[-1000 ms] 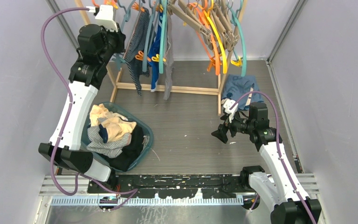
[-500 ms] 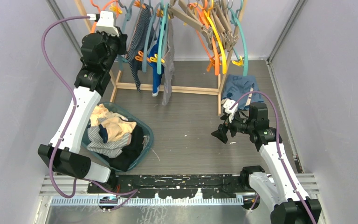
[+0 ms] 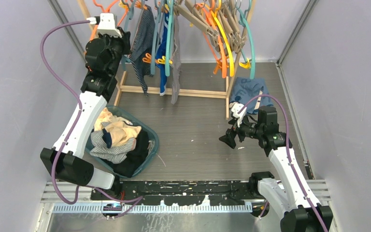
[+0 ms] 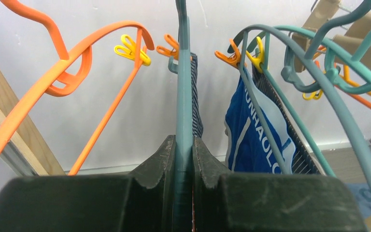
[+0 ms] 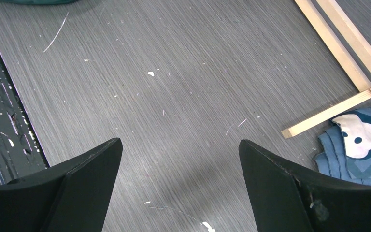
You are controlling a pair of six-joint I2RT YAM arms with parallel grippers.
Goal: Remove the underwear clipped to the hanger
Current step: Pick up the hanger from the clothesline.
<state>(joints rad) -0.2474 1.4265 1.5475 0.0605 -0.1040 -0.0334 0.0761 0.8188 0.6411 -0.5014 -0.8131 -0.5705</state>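
Moved: left arm's wrist has crept toward the near edge and a touch right since a second ago, and the hanging stuff has swung a bit. Right arm hasn't budged.
Left wrist cam only: left claw (image 4: pixel 184 145) is clamped shut on the thin bar of a teal hanger (image 4: pixel 183 87). Navy pinstriped cloth sits right behind that bar, and orange and yellow clips (image 4: pixel 133 50) show up top. The blue pair has white lettering.
Top cam only: underwear (image 3: pixel 163 53) is hanging on the rack at the back left: navy pinstripe, then bright blue, then grey. A basket (image 3: pixel 154 141) piled with clothes sits at front left, beside the left arm.
Right wrist cam only: right claw (image 5: pixel 179 145) is wide open with nothing in it, hovering over bare floor. A rack foot and a corner of the cartoon garment (image 5: pixel 362 145) are at the right.
Left arm: stretched tall, reaching up and back to the rack's left end.
Right arm: low, elbow bent, claw pointing left, well apart from the rack.
Room: grey wood-grain floor (image 3: pixel 193 125), pale lilac walls, black scuffed strip along the near edge.
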